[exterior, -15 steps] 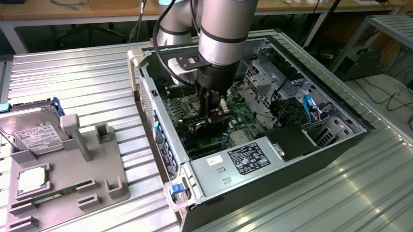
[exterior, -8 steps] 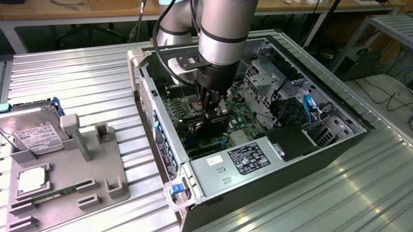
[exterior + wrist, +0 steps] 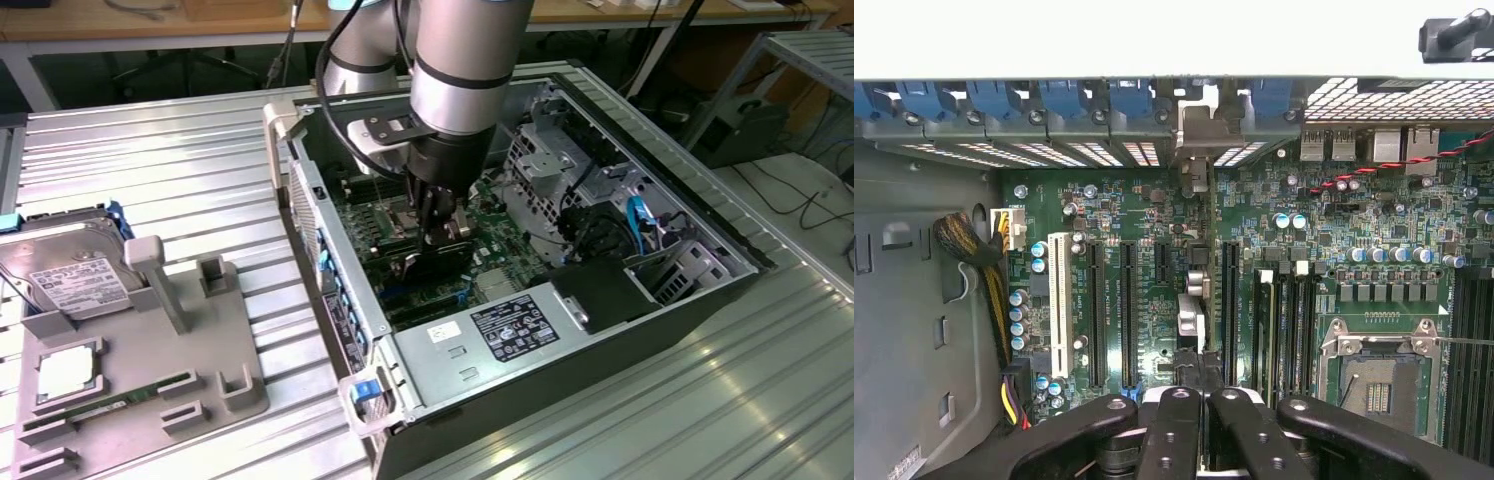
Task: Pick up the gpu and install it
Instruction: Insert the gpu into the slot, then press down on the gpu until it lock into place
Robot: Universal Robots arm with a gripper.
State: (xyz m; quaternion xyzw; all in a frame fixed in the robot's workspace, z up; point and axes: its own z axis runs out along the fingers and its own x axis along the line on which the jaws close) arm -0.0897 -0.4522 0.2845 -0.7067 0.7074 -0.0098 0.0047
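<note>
Clenched fingers (image 3: 1174, 420) pinch the top edge of the gpu (image 3: 1208, 260), which we see edge-on in the wrist view, standing upright over the motherboard (image 3: 1334, 220) with its silver bracket up against the rear slot openings. Inside the open computer case (image 3: 694, 215) in the exterior view, the card hangs under our gripper (image 3: 441, 240), low over the board, beside the black expansion slots (image 3: 1126, 310). To seat it well, we judge the card should stay vertical, its bottom edge lined along one slot and the bracket meeting its rear opening, pressed evenly with no twisting. Our arm (image 3: 461, 60) reaches steeply down into the case, wrist pointing nearly straight at the board. Off to the exterior view's left, the hard drive (image 3: 74, 275) rests in the grey parts holder (image 3: 200, 350).
</note>
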